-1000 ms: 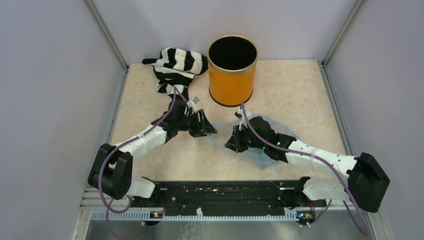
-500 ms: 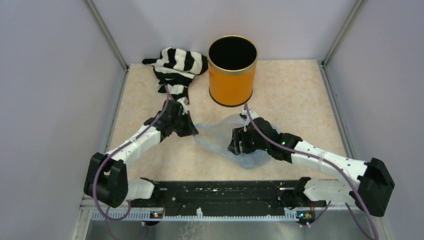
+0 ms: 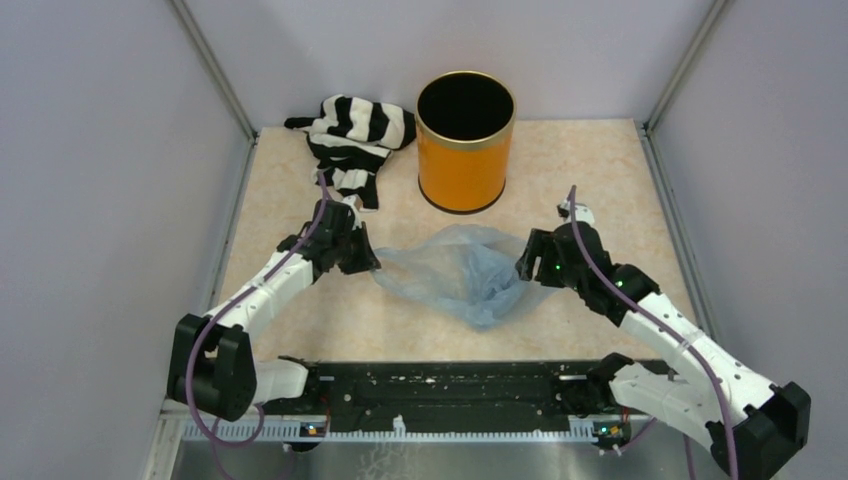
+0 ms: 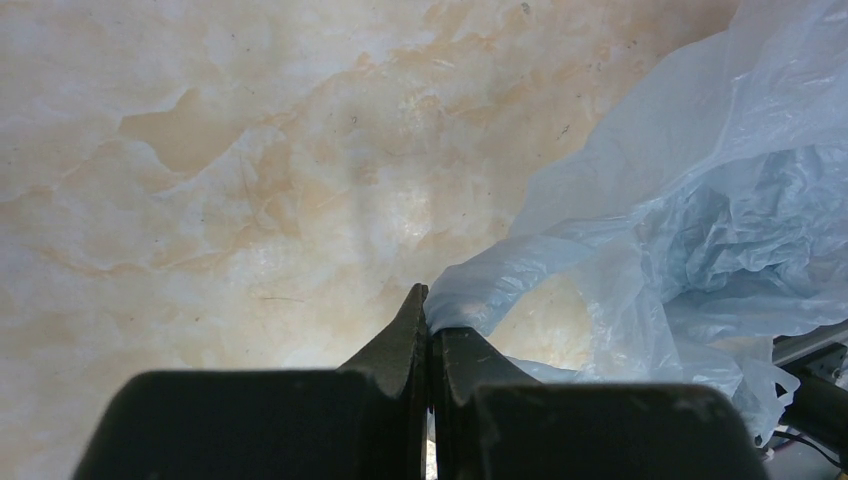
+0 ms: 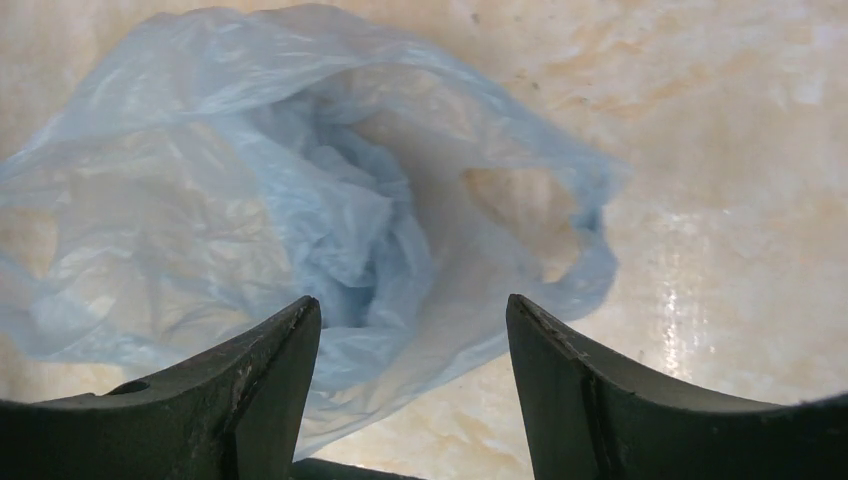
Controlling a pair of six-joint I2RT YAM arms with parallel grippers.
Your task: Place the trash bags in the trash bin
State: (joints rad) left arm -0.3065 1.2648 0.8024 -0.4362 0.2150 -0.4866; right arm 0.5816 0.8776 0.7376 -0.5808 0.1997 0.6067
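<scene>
Beige marbled tabletop [image 3: 600, 180], grey walls [image 3: 100, 150] — trash bag [image 3: 460, 275] spread mid-table.

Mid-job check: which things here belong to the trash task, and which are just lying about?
Job:
- light-blue trash bag, edge pinched by the left gripper
- orange trash bin
- right gripper, open

Lying about:
- striped cloth
</scene>
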